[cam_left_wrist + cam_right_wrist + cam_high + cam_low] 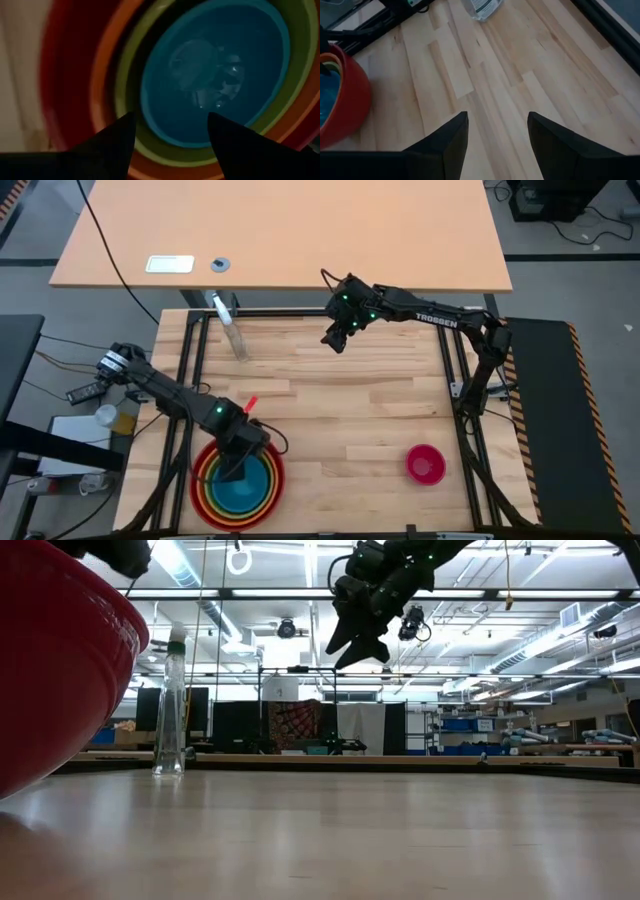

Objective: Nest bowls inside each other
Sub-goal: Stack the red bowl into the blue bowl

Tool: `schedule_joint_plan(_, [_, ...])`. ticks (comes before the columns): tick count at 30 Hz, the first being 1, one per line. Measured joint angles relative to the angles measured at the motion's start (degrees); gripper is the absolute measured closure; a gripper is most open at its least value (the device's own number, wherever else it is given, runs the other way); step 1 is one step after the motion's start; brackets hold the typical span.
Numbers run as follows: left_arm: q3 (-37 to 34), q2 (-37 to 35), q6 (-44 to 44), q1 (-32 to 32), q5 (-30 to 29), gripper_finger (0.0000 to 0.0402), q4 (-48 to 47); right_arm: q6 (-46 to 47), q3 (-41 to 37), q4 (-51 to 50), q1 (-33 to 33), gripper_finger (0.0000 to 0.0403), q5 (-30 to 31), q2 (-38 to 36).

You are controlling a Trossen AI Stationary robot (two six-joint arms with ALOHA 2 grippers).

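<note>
A stack of nested bowls (238, 482) stands at the table's near left. It has a red outer bowl (200, 480), orange and green ones inside it, and a blue bowl (215, 75) innermost. My left gripper (237, 470) hangs open just above the blue bowl (245, 492), pointing down. Its fingers (115, 142) stand over the bowl's rim with nothing between them. A small pink bowl (426, 464) sits upright on the table at the near right. My right gripper (335, 338) waits open, raised above the far middle of the table.
A clear plastic bottle (233, 335) stands at the far left of the table, upright in the low view (172, 705). The wooden tabletop (350, 410) lies bare between the stack and the pink bowl. A desk (300, 240) stands beyond the far edge.
</note>
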Motion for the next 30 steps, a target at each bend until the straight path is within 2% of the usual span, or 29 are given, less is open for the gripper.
schedule_joint_plan(5, [4.6, 0.0, 2.4, 2.4, -3.0, 0.0153, -5.1, -1.6, 0.0, -2.2, 0.2, 0.0193, -0.9, 0.0])
schedule_joint_plan(8, [7.7, 0.0, 3.5, 5.7, -7.5, 0.0153, -6.8, -6.2, 0.0, -7.1, 1.2, 0.0193, -1.7, 0.0])
schedule_joint_plan(13, [10.7, 0.0, 12.6, 10.3, -14.1, 0.0153, -6.2, -15.0, 0.0, -15.2, 4.0, 0.0193, -1.7, 0.0])
schedule_joint_plan(18, [10.8, 0.0, 21.7, 14.8, -17.5, 0.0153, -2.5, -15.1, 0.0, -20.1, 6.3, 0.0193, -1.3, -0.5])
schedule_joint_plan(25, [10.8, 0.0, 29.0, 19.1, -21.5, 0.0168, 2.6, -14.2, -0.1, -22.3, 12.0, 0.0193, 5.9, -7.6])
schedule_joint_plan(30, [10.8, 0.0, 36.6, 20.4, -21.7, 0.0197, 8.3, -13.6, -3.4, -19.6, 16.3, 0.0193, 7.3, -16.0])
